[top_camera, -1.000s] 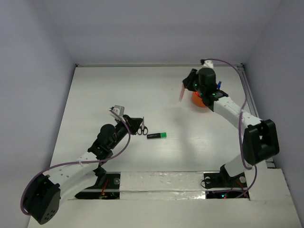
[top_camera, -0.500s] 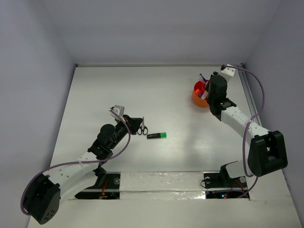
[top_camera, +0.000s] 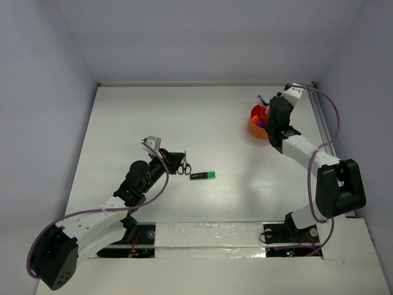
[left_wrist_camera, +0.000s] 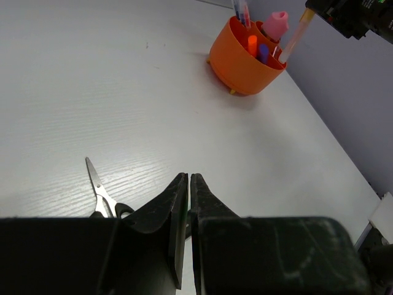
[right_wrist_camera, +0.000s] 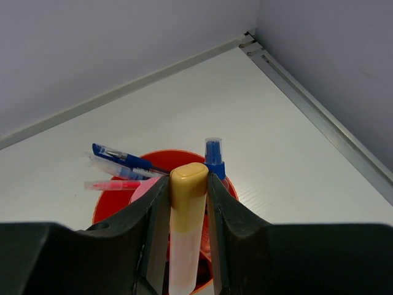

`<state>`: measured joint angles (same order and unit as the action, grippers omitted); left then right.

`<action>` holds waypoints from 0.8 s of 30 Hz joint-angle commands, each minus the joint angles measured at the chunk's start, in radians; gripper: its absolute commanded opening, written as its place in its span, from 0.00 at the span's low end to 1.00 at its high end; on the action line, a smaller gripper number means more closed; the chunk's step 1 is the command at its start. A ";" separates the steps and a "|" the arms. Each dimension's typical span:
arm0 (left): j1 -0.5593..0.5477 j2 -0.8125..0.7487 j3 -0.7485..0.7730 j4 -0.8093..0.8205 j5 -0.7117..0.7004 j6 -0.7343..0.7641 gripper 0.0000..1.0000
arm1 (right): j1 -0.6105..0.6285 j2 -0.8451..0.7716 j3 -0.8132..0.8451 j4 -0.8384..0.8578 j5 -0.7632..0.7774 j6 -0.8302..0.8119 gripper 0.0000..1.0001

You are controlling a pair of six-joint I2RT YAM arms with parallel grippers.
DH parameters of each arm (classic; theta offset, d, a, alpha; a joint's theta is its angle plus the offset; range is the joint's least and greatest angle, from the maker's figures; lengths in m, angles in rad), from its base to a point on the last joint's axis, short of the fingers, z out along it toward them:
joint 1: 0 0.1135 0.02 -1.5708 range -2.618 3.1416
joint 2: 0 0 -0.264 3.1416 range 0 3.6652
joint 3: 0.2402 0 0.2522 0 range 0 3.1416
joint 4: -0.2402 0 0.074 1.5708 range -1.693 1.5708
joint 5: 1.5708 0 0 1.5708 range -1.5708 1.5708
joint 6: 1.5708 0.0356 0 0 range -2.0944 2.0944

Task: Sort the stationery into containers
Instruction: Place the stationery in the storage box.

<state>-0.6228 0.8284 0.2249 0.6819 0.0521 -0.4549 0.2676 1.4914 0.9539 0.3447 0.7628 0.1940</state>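
Orange cup (top_camera: 253, 127) stands far right, holding blue pens (right_wrist_camera: 123, 161) and orange (left_wrist_camera: 252, 44) and purple (left_wrist_camera: 263, 53) highlighters around a pink knob (left_wrist_camera: 276, 23). A yellow-pink highlighter (right_wrist_camera: 186, 233) stands upright over it, clamped in the right tool (right_wrist_camera: 187, 179). Scissors (top_camera: 183, 164) and a green-ended highlighter (top_camera: 202, 176) lie flat, side by side, mid-bench.

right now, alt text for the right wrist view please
The right gripper clamps a pink highlighter with a yellow end over the orange cup. The cup holds blue pens, a pink pen and a blue-capped tube, on a white table beside grey walls.
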 commanded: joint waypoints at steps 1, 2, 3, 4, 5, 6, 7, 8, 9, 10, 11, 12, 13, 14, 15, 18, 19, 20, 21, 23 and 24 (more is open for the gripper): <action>-0.008 -0.014 0.005 0.050 0.003 0.001 0.03 | -0.004 0.006 0.011 0.114 0.050 -0.024 0.00; -0.008 -0.011 0.005 0.051 0.003 0.002 0.03 | -0.004 0.007 0.016 0.105 0.047 -0.012 0.00; -0.008 -0.006 0.008 0.051 0.005 0.002 0.03 | -0.004 0.007 0.017 0.106 0.041 -0.010 0.00; -0.008 0.008 0.011 0.051 0.012 0.001 0.03 | -0.004 0.013 0.017 0.109 0.040 -0.010 0.00; -0.008 0.014 0.014 0.051 0.015 0.004 0.03 | -0.004 0.016 0.020 0.117 0.043 -0.011 0.00; -0.008 0.015 0.014 0.054 0.015 0.004 0.03 | -0.004 0.021 0.020 0.120 0.046 -0.014 0.00; -0.008 0.017 0.014 0.056 0.009 0.004 0.03 | -0.004 0.026 0.023 0.122 0.046 -0.018 0.00; -0.008 0.015 0.013 0.054 0.006 0.004 0.03 | -0.004 0.033 0.026 0.122 0.047 -0.019 0.00; -0.008 0.017 0.014 0.051 0.005 0.005 0.03 | -0.004 0.039 0.025 0.125 0.046 -0.019 0.00; -0.008 0.014 0.014 0.050 0.005 0.007 0.03 | -0.004 0.044 0.025 0.128 0.044 -0.019 0.00; -0.008 0.012 0.014 0.050 0.005 0.007 0.03 | -0.004 0.053 0.025 0.129 0.046 -0.018 0.00; -0.008 0.011 0.011 0.053 0.003 0.007 0.03 | -0.004 0.056 0.023 0.129 0.046 -0.015 0.00; -0.008 0.012 0.010 0.054 -0.003 0.007 0.03 | -0.004 0.058 0.017 0.128 0.046 -0.010 0.00; -0.008 0.017 0.011 0.056 -0.003 0.009 0.03 | -0.004 0.058 0.011 0.132 0.044 -0.002 0.00; -0.008 0.021 0.014 0.053 -0.003 0.009 0.03 | -0.004 0.059 0.006 0.135 0.043 -0.002 0.00; -0.008 0.034 0.018 0.057 0.006 0.007 0.03 | 0.007 0.070 0.014 0.117 0.050 -0.001 0.00; -0.008 0.034 0.017 0.059 0.003 0.007 0.03 | 0.016 0.070 0.019 0.109 0.062 0.001 0.00; -0.008 0.034 0.016 0.058 0.002 0.009 0.03 | 0.016 0.070 0.019 0.106 0.063 0.002 0.00; -0.008 0.035 0.019 0.056 0.002 0.009 0.03 | 0.028 0.069 0.017 0.105 0.059 0.001 0.00; -0.008 0.031 0.019 0.054 0.005 0.007 0.03 | 0.042 0.069 0.016 0.109 0.064 -0.007 0.00; -0.008 0.029 0.016 0.056 0.003 0.009 0.03 | 0.053 0.070 0.017 0.106 0.069 -0.010 0.00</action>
<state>-0.6228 0.8635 0.2249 0.6846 0.0513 -0.4541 0.2905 1.5597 0.9535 0.4023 0.7898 0.1837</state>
